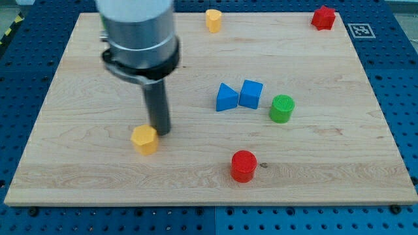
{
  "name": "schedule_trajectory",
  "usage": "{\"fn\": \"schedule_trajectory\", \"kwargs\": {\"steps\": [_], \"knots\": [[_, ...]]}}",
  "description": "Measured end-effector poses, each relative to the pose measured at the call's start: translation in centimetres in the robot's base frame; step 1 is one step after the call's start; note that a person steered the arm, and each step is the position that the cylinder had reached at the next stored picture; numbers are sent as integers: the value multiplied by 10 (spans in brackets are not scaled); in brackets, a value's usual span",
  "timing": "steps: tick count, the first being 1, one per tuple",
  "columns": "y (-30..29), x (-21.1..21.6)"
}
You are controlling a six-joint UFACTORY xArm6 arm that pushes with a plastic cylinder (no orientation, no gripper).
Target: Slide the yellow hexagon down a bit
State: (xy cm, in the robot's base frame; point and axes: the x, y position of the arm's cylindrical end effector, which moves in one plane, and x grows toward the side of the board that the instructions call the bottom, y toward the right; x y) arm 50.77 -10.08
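Observation:
The yellow hexagon (144,139) lies on the wooden board (326,170) at the lower left of the middle. My tip (160,132) stands just to the hexagon's upper right, touching or almost touching it. The dark rod rises from there to the grey arm body at the view's top left.
A second yellow block (213,20) sits at the top middle and a red block (322,17) at the top right. A blue triangle (226,98), a blue cube (251,94) and a green cylinder (282,108) cluster at the centre right. A red cylinder (243,166) is at the bottom middle.

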Motion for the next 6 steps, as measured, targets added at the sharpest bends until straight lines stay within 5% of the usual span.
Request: {"fn": "schedule_trajectory", "kwargs": {"steps": [2,3,4,6], "knots": [[-60,13],[-60,-29],[-47,-27],[-16,22]]}}
